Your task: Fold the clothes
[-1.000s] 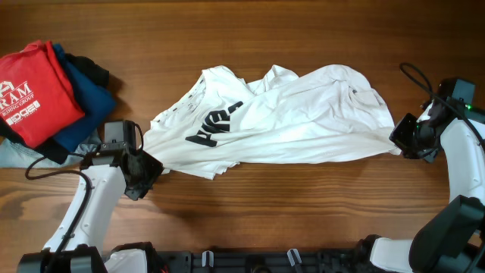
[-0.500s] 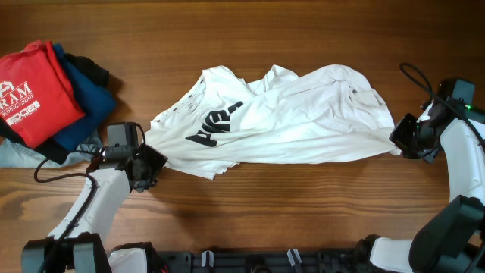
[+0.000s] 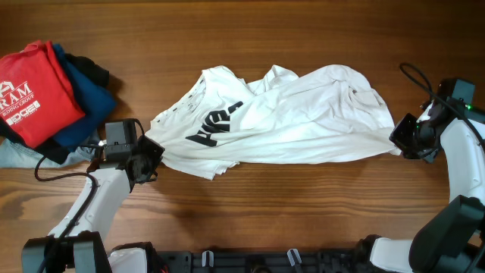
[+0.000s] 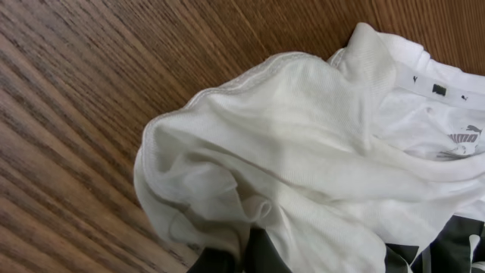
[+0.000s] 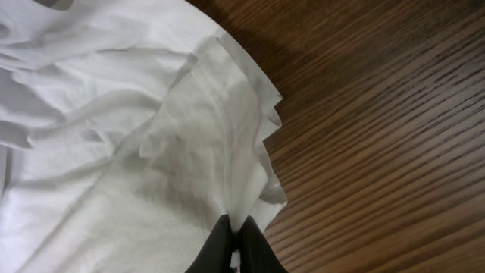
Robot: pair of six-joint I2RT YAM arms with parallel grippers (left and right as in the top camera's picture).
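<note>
The white T-shirt (image 3: 303, 121) lies crumpled across the middle of the wooden table, with its black print (image 3: 212, 125) on the left part. My left gripper (image 3: 151, 155) is at the shirt's left edge. In the left wrist view its dark fingers (image 4: 246, 254) are pinched on a bunched hem of the shirt (image 4: 303, 136). My right gripper (image 3: 399, 140) is at the shirt's right edge. In the right wrist view its fingers (image 5: 235, 243) are shut on a fold of the white fabric (image 5: 114, 152).
At the far left lies a pile of other garments: a red shirt with white lettering (image 3: 30, 91) on a blue one (image 3: 87, 95) and a black one (image 3: 95, 70), with pale cloth (image 3: 11, 155) beneath. Bare wood (image 3: 303, 205) lies in front of the shirt.
My left gripper has moved forward onto the shirt's left edge. The right arm and the shirt have not visibly moved.
</note>
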